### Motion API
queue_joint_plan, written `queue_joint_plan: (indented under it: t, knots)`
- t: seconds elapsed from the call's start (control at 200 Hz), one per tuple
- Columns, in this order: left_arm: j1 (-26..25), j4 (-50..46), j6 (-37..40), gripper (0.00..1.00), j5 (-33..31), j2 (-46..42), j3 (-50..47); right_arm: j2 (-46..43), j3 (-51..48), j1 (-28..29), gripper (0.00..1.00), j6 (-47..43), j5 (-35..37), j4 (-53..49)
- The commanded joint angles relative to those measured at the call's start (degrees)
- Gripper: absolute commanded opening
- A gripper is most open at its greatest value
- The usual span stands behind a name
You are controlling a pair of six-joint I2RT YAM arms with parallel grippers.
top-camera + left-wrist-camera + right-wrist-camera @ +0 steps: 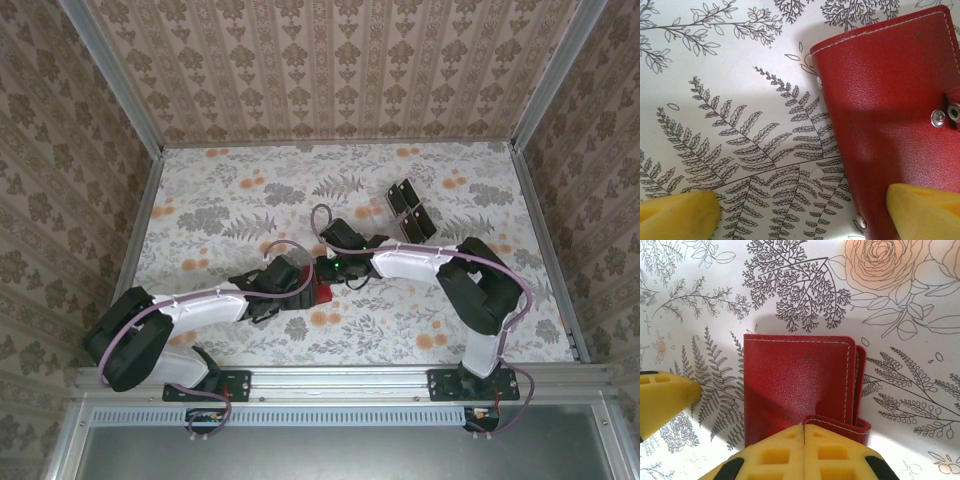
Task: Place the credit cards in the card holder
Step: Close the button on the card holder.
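The card holder (322,293) is a red wallet lying folded on the flowered table between the two arms. My right gripper (804,436) is shut, its yellow pads pressed together on the end of the closure tab (840,423), which curls up off the cover (790,385). My left gripper (800,215) stands open over the card holder's (890,100) edge: one finger (925,210) is above the red cover, the other (677,216) above bare table. The snap stud (938,118) is undone. The black credit cards (410,210) lie farther back on the right.
Patterned walls close in the table on the left, back and right. The right arm's elbow (490,285) bends out to the right. A metal rail (340,380) runs along the near edge.
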Motion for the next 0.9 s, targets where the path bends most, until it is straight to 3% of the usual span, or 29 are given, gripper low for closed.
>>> queue_joint_plan:
  t: [0.0, 0.42, 0.895]
  knots:
    - [1.50, 0.25, 1.03, 0.99, -2.83, 5.53, -3.58, 1.83, 1.73, 0.37, 0.00, 0.69, -1.24, 0.34]
    - [1.56, 0.55, 1.03, 0.98, -2.83, 5.56, -3.92, 3.56, 0.85, 0.36, 0.00, 0.85, -0.27, 0.12]
    - [1.47, 0.64, 1.07, 0.98, -2.94, 5.45, -3.93, -1.61, -0.26, 0.33, 0.00, 0.68, 0.26, -0.69]
